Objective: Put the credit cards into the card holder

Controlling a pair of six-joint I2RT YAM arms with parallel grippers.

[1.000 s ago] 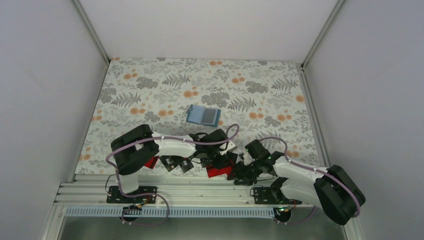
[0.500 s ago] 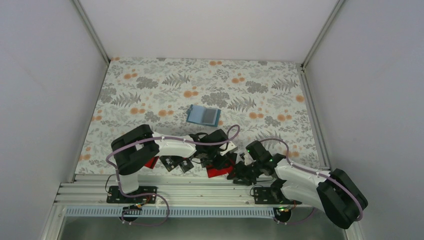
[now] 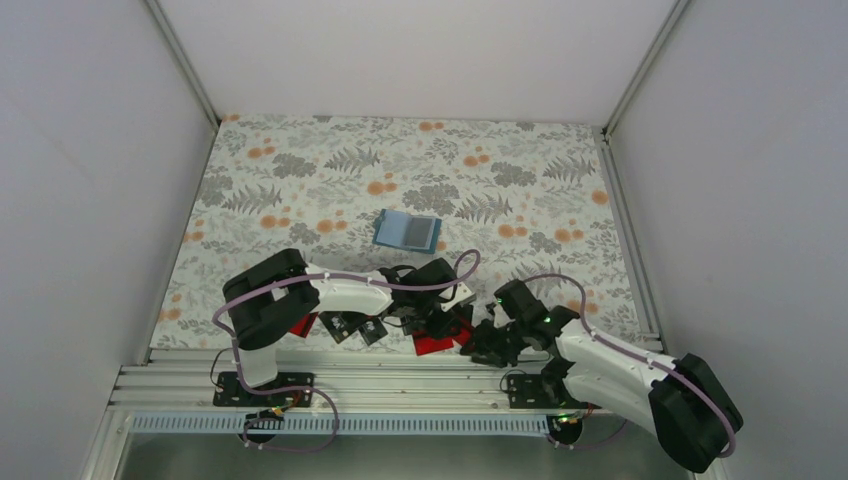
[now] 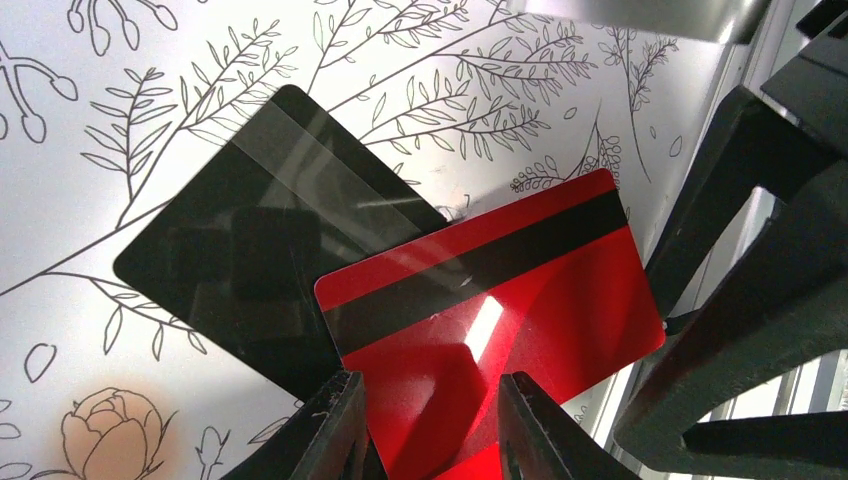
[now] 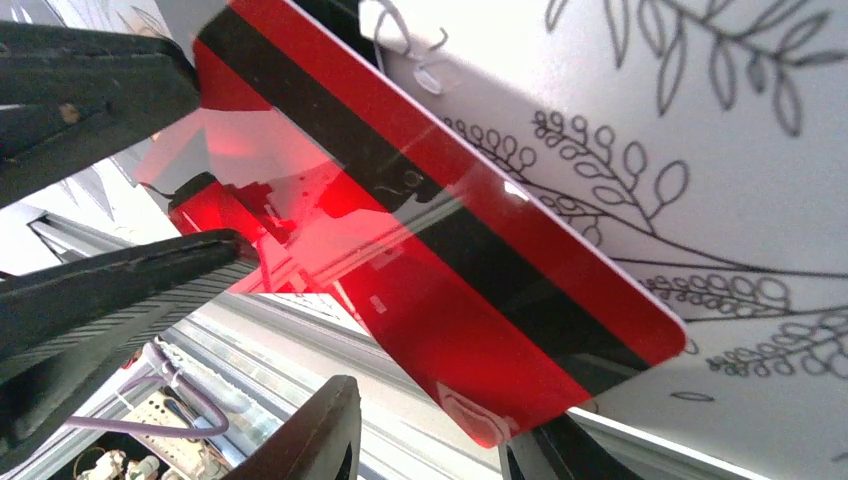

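Note:
A red credit card (image 4: pixel 500 300) with a black stripe lies at the table's near edge (image 3: pixel 432 344), one corner hanging over the rail (image 5: pixel 480 270). My left gripper (image 4: pixel 430 430) stands over its other end, fingers apart, tips down at the card's edges (image 3: pixel 440 322). My right gripper (image 5: pixel 440 450) is open around the overhanging corner: one finger sits under the card and the other stands clear of it (image 3: pixel 476 340). A black card (image 4: pixel 230 270) lies partly beneath the red one. The teal card holder (image 3: pixel 407 230) lies mid-table, away from both grippers.
More cards lie under the left arm: two black ones (image 3: pixel 340 325) (image 3: pixel 372 332) and a red one (image 3: pixel 300 325). The metal rail (image 3: pixel 400 385) runs just below the table's near edge. White walls stand on both sides.
My right gripper has edged slightly right and its jaws have narrowed. The left gripper has stayed still, but the red card has shifted a little.

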